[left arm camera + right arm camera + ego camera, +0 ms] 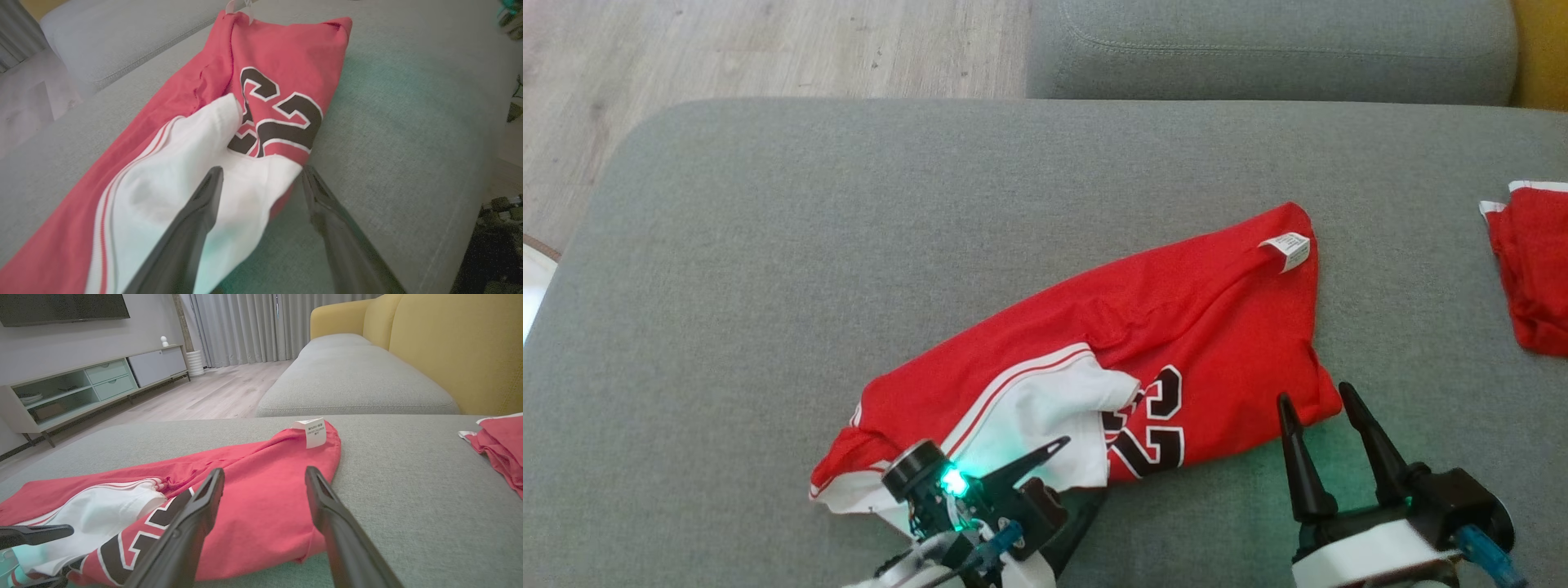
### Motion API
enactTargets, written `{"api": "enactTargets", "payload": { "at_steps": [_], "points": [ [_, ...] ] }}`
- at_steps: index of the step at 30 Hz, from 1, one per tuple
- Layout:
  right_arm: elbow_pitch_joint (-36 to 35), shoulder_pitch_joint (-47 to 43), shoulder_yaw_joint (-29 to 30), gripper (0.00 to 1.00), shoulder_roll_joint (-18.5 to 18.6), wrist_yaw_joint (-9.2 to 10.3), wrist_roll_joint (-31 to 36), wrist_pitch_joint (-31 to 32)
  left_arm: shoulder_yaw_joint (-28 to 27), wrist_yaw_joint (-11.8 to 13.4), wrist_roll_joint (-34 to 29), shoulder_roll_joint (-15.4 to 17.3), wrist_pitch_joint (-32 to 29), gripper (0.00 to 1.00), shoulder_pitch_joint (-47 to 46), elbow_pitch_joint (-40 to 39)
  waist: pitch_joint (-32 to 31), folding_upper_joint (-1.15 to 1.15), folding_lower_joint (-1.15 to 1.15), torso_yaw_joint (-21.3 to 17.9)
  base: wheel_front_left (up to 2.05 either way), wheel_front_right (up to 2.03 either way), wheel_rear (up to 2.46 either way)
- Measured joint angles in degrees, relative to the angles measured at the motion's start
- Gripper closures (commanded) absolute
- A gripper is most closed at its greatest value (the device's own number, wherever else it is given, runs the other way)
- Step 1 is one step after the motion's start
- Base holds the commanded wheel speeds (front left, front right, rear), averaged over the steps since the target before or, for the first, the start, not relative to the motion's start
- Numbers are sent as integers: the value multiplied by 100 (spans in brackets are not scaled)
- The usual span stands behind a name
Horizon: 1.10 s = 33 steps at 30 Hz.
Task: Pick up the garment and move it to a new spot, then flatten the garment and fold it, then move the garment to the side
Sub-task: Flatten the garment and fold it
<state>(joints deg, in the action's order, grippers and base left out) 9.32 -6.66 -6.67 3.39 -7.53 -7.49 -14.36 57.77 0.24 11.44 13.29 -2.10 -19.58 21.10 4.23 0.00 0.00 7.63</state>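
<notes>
Left gripper (261, 169) and right gripper (1315, 392) are wide open, holding nothing, at the red jersey's (1176, 310) edge on the grey sofa (849, 245).

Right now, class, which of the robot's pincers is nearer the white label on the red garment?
Right. The right pincer is at the corner of the red garment, at the end with the label; the left pincer is farther off, at the white panel.
</notes>
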Motion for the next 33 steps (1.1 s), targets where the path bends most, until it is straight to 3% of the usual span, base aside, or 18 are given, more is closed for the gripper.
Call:
{"api": "enactTargets", "payload": {
  "at_steps": [15,16,17,18,20,21,30,33],
  "points": [
    [-1,1,-5,0,-1,0,0,0,-7,193,-32,100,-113,0,-9,-301,59,0,0,-35,0,0,0],
    [-1,1,-7,0,-1,0,0,0,-8,218,-32,107,-133,5,-9,-304,60,0,0,-43,0,0,0],
    [-1,1,-8,0,-1,0,0,0,-8,227,-32,122,-136,24,-9,-307,61,0,0,-50,0,0,0],
    [-1,1,-8,0,0,0,0,0,-8,226,-15,141,-138,35,-9,-307,62,0,0,-57,0,0,0],
    [-1,1,-8,0,0,0,0,0,-7,214,31,172,-163,71,-9,-307,61,0,0,-67,0,0,0],
    [-1,1,-8,0,1,0,0,0,-5,201,49,180,-189,100,-9,-307,59,0,0,-72,0,0,0],
    [0,-3,-1,0,5,0,0,0,7,183,102,181,-137,100,-8,-432,-2,0,0,-70,0,0,0],
    [7,-6,2,0,5,0,1,0,-77,350,105,242,24,100,-9,-634,-34,0,0,-32,0,0,0]
  ]
}}
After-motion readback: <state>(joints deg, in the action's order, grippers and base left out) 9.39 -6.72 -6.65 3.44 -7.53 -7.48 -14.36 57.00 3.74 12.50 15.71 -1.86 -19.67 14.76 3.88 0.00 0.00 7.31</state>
